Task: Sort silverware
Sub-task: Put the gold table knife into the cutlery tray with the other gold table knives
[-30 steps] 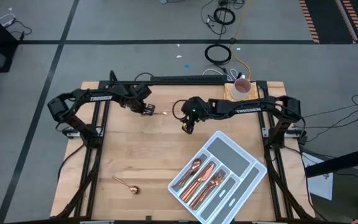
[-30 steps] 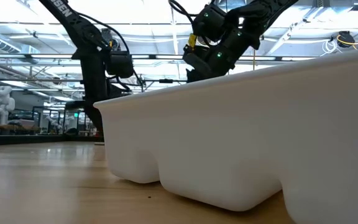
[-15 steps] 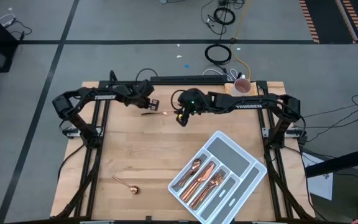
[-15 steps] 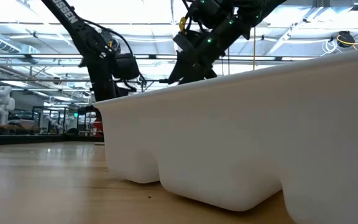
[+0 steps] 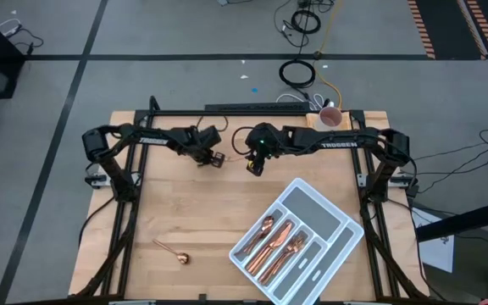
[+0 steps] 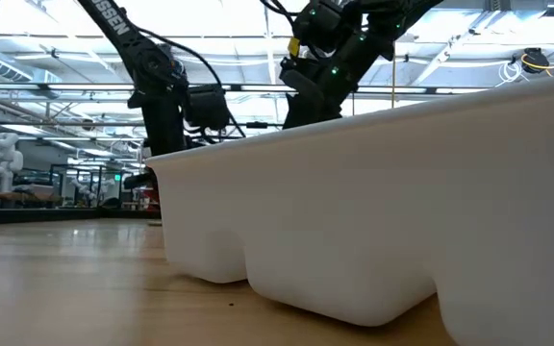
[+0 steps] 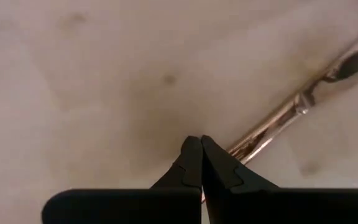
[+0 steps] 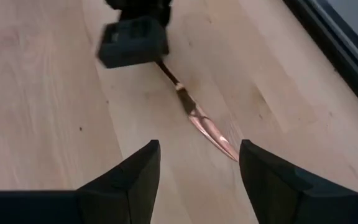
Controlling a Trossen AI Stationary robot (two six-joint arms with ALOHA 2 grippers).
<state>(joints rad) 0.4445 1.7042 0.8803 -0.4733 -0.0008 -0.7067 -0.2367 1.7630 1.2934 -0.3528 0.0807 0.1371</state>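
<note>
Both arms have been shifting; I'm seeing the left gripper [image 5: 216, 160] clenched on a thin copper knife [image 8: 199, 117], handle partly visible; right gripper [image 8: 194, 163] gaping beside it.

This is a robotics lab or large industrial test hall. The pale wooden work table [image 5: 185, 203] stands on a grey concrete floor [image 5: 185, 85] marked with black tape lines, with loose coiled black cables [image 5: 296, 73] at 12 o'clock. At table level, a high ceiling with steel trusses [image 6: 46, 67] and bright strip lighting shows, with a white humanoid robot figure [image 6: 3, 159] far back at 9 o'clock.
</note>
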